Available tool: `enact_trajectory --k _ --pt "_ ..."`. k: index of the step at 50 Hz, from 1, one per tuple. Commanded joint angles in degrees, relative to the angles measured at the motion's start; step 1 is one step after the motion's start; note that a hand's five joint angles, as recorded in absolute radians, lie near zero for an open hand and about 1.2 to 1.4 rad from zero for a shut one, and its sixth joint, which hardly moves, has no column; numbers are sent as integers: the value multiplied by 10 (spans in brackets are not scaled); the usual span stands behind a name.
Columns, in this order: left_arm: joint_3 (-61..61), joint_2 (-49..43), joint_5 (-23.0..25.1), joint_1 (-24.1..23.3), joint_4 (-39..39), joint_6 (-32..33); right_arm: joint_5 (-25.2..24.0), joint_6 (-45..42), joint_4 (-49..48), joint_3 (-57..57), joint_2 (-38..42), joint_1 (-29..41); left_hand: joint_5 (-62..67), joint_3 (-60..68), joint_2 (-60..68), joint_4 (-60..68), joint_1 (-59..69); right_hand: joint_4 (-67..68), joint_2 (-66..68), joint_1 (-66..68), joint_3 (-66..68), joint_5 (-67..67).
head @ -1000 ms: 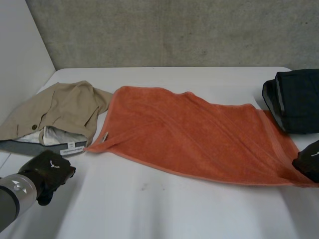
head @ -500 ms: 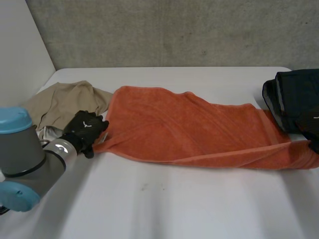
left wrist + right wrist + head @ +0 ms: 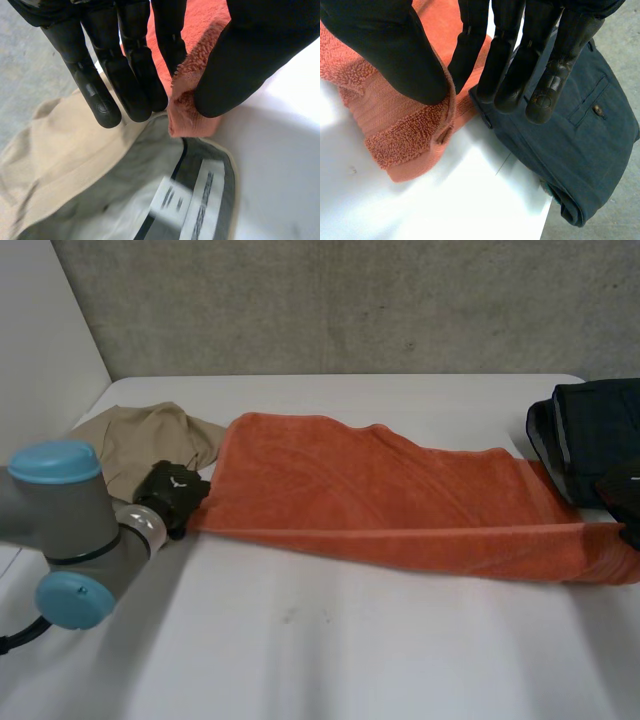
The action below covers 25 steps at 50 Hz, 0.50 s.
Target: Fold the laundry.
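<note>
An orange towel [image 3: 380, 500] is spread lengthwise across the middle of the white table [image 3: 350, 640], from about 9 o'clock to 3 o'clock in the head view, and its near edge is drawn in a fairly straight line between the two hands. At its 9 o'clock end, a corner is pinched by the left hand [image 3: 172, 495]. In the left wrist view the towel's corner [image 3: 192, 107] is seen clamped between the thumb and the nearest of the straight fingers [image 3: 125, 65]. A beige garment [image 3: 140, 440] is heaped at the towel's 10 o'clock side, and its printed label [image 3: 200, 200] is shown under the left hand. At the 3 o'clock end, the towel's other near corner [image 3: 405, 130] is gripped between thumb and fingers [image 3: 520, 60] of the right hand [image 3: 625, 495]. Dark trousers [image 3: 590, 435] are folded at 2 o'clock, touching the towel.
</note>
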Motion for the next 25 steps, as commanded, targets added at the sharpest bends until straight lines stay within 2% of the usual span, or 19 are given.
enact_trajectory --k 1,6,7,10,14,20,24,25 --pt "-106 178 -61 -8 -127 84 -1 -80 115 -4 -17 1 143 119 116 115 134 116 124 227 120 129" --pt "-190 273 -67 -7 -242 158 1 -169 250 0 -33 -3 143 119 116 115 134 116 124 227 120 129" --pt "-212 299 -68 -5 -277 174 0 -177 263 0 -34 -3 143 119 116 115 134 116 124 227 120 129" --pt "-245 339 -67 -1 -314 176 -6 -179 283 -3 -42 -7 143 119 116 115 134 116 124 227 120 129" --pt "-278 371 -66 1 -315 179 -18 -175 283 7 -48 -31 143 119 116 115 134 116 124 227 120 129" --pt "-282 368 -62 6 -308 177 -31 -191 273 18 -48 -47 143 119 116 115 134 116 124 227 120 129" --pt "-244 322 -62 5 -257 176 -33 -182 211 8 -39 -41 143 119 116 115 134 116 124 227 120 129" --pt "-220 298 -62 4 -227 176 -29 -172 169 2 -29 -38 143 119 116 115 134 116 124 227 120 129"
